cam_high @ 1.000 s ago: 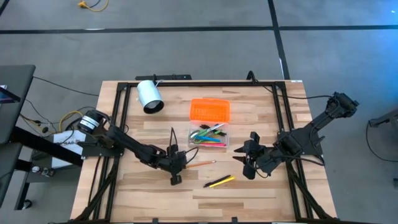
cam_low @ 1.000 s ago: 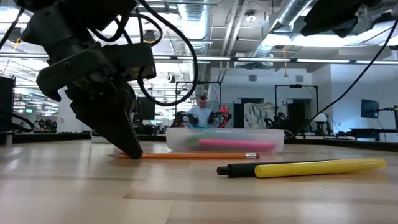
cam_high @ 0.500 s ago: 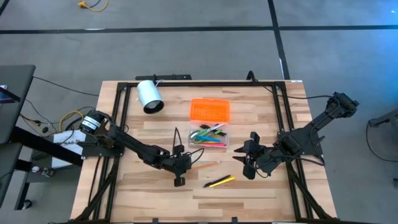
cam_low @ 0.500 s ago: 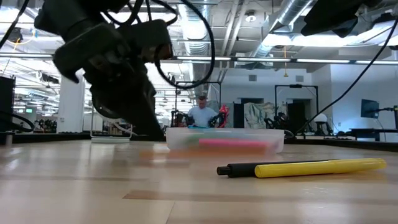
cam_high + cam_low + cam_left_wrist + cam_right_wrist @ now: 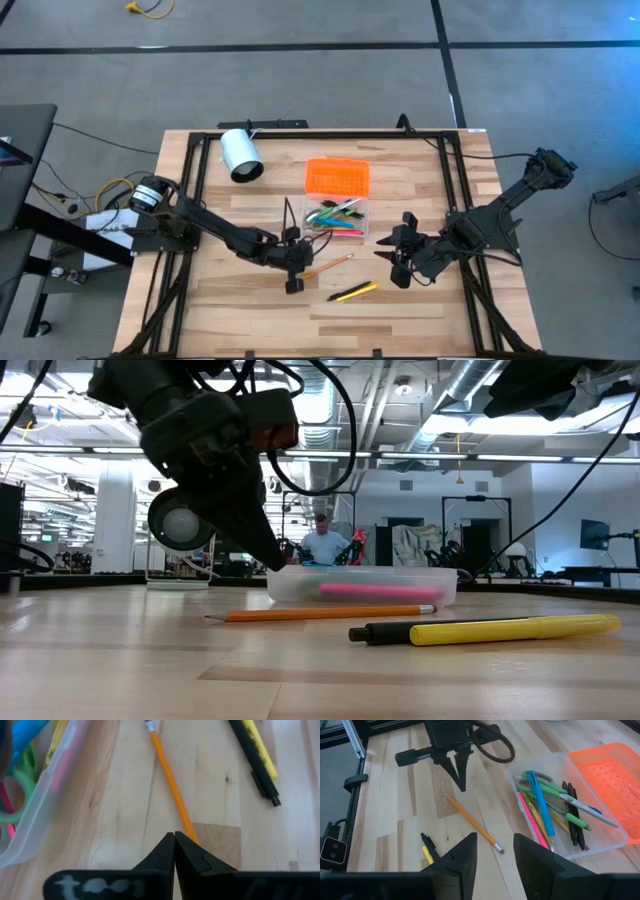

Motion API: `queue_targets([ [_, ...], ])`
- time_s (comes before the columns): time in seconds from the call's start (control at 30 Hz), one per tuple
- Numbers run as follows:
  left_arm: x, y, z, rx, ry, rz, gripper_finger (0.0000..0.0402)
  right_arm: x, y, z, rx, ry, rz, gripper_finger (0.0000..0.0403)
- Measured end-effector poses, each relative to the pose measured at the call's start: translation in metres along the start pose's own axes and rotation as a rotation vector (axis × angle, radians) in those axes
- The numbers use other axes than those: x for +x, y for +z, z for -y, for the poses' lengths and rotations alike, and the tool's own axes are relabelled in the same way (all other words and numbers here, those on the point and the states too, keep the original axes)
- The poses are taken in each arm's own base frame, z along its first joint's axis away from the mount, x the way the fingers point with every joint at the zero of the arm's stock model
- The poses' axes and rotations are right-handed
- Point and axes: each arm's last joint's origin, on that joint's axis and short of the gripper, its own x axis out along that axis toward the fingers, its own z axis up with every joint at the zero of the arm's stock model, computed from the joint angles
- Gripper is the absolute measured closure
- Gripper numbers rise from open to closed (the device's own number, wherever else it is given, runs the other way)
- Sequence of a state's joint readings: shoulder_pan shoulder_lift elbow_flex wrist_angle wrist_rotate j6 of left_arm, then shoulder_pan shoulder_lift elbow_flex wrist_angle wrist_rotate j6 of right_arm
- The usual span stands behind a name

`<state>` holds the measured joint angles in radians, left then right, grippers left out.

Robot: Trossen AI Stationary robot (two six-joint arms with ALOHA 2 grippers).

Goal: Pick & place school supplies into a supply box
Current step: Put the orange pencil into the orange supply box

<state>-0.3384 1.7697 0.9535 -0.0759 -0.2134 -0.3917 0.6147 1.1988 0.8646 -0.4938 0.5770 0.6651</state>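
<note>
Beside the supply box (image 5: 334, 220), left gripper (image 5: 174, 845) hangs pressed together, empty, just above the orange pencil's (image 5: 172, 795) tip; pencil flat on table.

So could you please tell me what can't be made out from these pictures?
- Pencil: the left wrist view hides its tip behind the closed left gripper; contact unclear.
- Supply box: in the low view, its frosted wall blurs the contents.
- Yellow marker: partly hidden by the open right gripper in the right wrist view.
</note>
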Motion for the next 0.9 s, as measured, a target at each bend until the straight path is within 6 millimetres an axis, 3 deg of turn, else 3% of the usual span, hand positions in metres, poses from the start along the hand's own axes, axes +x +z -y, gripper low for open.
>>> queue_targets([
  [0.17,0.001,0.005,-0.005,-0.017,-0.035,0.016,0.0382,0.000,0.000,0.000,0.000,-0.004,0.004,0.0283],
  [0.57,0.004,0.010,-0.004,0.010,-0.027,0.070,0.0226,0.000,0.001,0.001,-0.002,-0.040,0.030,0.0283],
  [0.9,0.020,0.003,-0.003,0.012,-0.030,0.047,0.0215,0.001,0.002,0.002,0.002,-0.048,0.035,0.0283],
])
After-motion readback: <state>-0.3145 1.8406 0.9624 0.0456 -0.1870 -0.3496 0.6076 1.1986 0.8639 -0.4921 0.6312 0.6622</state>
